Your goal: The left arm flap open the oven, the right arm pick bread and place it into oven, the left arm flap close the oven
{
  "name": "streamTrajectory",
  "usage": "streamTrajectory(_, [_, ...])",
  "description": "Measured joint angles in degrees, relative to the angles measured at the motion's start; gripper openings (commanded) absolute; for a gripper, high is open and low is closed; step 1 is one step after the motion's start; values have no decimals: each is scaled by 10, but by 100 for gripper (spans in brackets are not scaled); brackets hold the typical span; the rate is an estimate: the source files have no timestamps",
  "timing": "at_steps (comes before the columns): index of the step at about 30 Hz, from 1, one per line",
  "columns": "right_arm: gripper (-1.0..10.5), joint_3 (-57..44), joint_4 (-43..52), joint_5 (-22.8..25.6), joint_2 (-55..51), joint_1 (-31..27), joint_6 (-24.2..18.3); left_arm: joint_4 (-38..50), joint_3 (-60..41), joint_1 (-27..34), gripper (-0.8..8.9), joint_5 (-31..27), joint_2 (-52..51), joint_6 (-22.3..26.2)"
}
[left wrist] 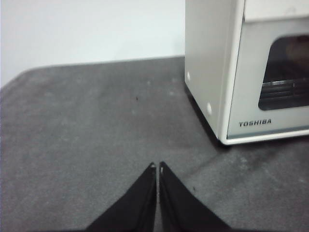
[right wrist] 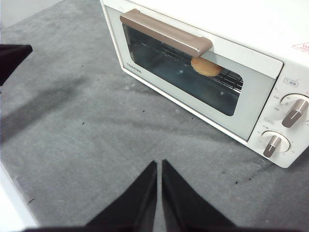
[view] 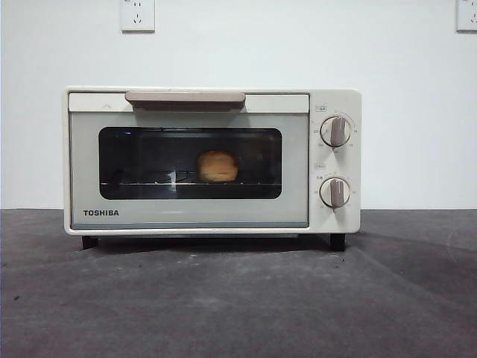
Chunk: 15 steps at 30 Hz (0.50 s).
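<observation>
The cream-white TOSHIBA oven [view: 212, 160] stands on the grey table with its glass door shut and its beige bar handle [view: 185, 98] at the top. The golden bread [view: 217, 166] lies inside on the wire rack, seen through the window; it also shows in the right wrist view [right wrist: 206, 67]. My left gripper [left wrist: 157, 166] is shut and empty above the table, off the oven's left side [left wrist: 207, 72]. My right gripper [right wrist: 159, 164] is shut and empty above the table in front of the oven [right wrist: 203, 63]. Neither gripper shows in the front view.
Two round knobs [view: 335, 131] sit on the oven's right panel. A white wall with power sockets [view: 137, 15] stands behind. The other arm's black tip [right wrist: 12, 58] shows at the edge of the right wrist view. Grey mat [view: 238, 298] lies before the oven.
</observation>
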Motion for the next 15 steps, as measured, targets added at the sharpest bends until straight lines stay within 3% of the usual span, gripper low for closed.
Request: streamTrajectory(15, [12, 0, 0, 0, 0, 0, 0, -13, 0, 0, 20, -2, 0, 0])
